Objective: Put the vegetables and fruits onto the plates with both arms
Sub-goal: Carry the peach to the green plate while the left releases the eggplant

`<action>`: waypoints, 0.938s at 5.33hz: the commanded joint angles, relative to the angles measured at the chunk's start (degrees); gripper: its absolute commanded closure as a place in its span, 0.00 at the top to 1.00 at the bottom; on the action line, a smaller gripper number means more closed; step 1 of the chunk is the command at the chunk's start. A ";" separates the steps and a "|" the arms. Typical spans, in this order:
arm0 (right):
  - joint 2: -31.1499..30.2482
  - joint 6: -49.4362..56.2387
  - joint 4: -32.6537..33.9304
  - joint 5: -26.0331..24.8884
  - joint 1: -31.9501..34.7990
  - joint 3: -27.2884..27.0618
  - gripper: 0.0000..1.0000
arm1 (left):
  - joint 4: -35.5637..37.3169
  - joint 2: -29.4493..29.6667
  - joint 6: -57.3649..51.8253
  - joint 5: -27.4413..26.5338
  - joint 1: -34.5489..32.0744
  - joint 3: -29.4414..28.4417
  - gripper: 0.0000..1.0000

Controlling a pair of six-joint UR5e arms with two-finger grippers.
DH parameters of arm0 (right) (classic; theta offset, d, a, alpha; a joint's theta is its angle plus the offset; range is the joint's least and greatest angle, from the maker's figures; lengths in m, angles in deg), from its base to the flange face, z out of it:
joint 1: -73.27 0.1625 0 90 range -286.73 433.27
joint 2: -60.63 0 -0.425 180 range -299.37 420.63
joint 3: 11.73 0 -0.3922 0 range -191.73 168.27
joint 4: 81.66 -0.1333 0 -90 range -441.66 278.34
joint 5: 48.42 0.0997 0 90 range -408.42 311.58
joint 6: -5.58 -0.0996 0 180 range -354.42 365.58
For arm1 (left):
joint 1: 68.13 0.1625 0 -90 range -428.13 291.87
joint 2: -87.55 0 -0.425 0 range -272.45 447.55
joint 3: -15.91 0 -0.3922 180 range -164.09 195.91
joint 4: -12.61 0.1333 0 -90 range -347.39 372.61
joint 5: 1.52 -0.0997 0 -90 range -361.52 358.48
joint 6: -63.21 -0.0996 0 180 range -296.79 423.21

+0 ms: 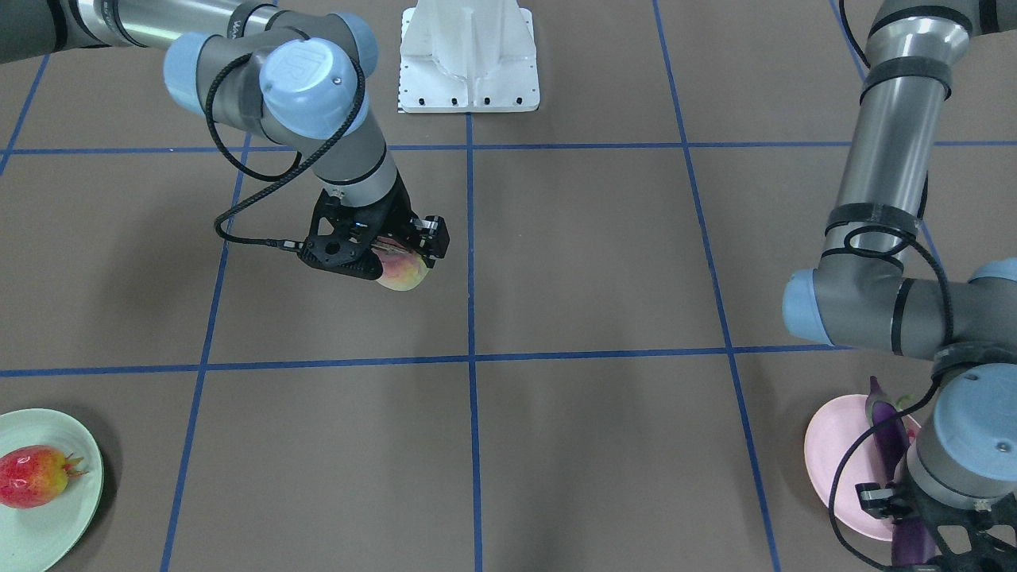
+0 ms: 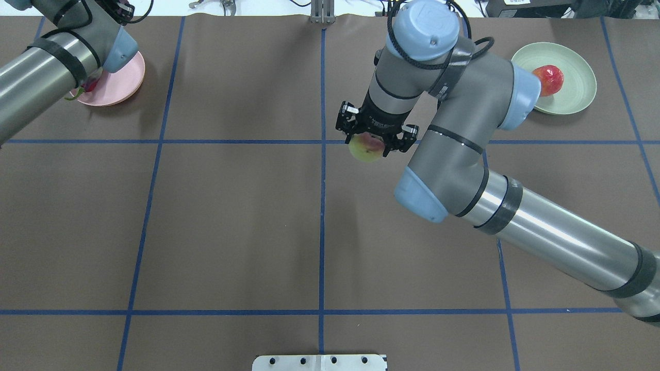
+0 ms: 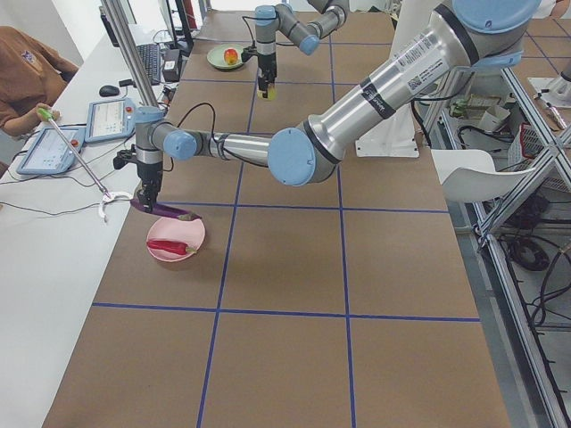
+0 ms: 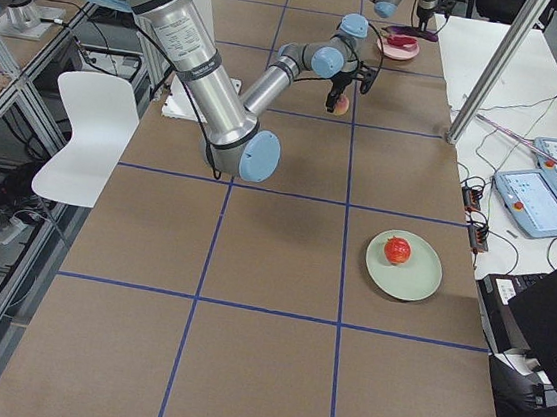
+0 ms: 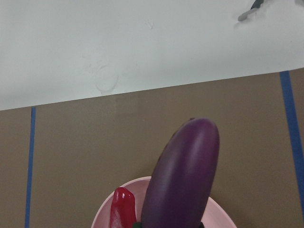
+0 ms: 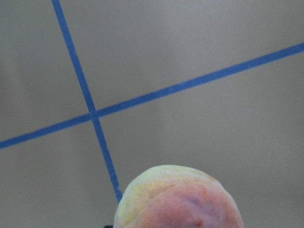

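Surface: brown table gridded with blue tape, with a white operators' bench along its far edge.
Right claw: black two-finger right gripper pinching a round pink-yellow peach, which bulges below the fingers and appears clear of the table, just beside the central tape line.
Left claw: black left gripper pressed onto a long, glossy purple eggplant, held roughly level just above a pale pink round plate.
Under the left claw: a glossy red chili pepper lying on the pink plate.
Well apart from the right claw: a pale mint-green round plate carrying a bumpy red-orange pomegranate-like fruit.
Step in hand, as judged: eggplant about to be set down; peach bound for the green plate.
Doing it well: lower the eggplant alongside the chili, not on it, before the fingers part. Carry the peach clear of the green rim and release it low on the bare half, so neither round fruit rolls.
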 commanded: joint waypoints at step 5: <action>0.13 8.24 0.24 1.94 13.92 -0.16 0.00 | 0.88 -2.20 -10.53 -2.96 0.20 5.01 1.00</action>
